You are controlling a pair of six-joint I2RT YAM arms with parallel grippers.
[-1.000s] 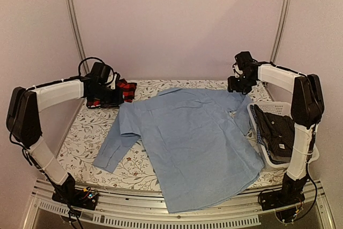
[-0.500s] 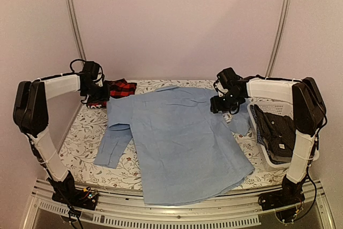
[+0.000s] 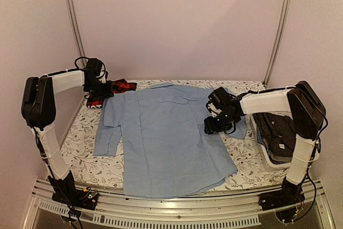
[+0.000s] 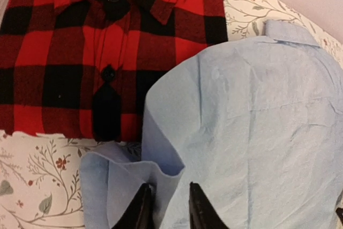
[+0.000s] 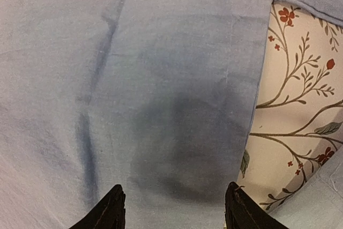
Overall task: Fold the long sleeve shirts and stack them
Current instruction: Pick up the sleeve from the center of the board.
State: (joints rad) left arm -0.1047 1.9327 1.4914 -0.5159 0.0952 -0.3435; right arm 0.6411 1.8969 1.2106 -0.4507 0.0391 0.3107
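Left wrist view: left gripper [image 4: 168, 187] opens over the plain light-blue cloth shirt [image 4: 257, 132], right gripper [image 5: 174, 186] spread; we advise flattening it before folding.

Plain light blue shirt [image 3: 171, 138] spread flat, plaid shirt [image 3: 124, 84] folded alongside

We find the left arm [image 3: 63, 81] folded back and stretched toward the far left corner, with the left gripper [image 4: 167, 210] slightly open over a fold of the light blue shirt [image 4: 257, 132]. The right arm [image 3: 266, 100] reaches inward and low, with the right gripper [image 5: 174, 210] spread wide and pointing down.
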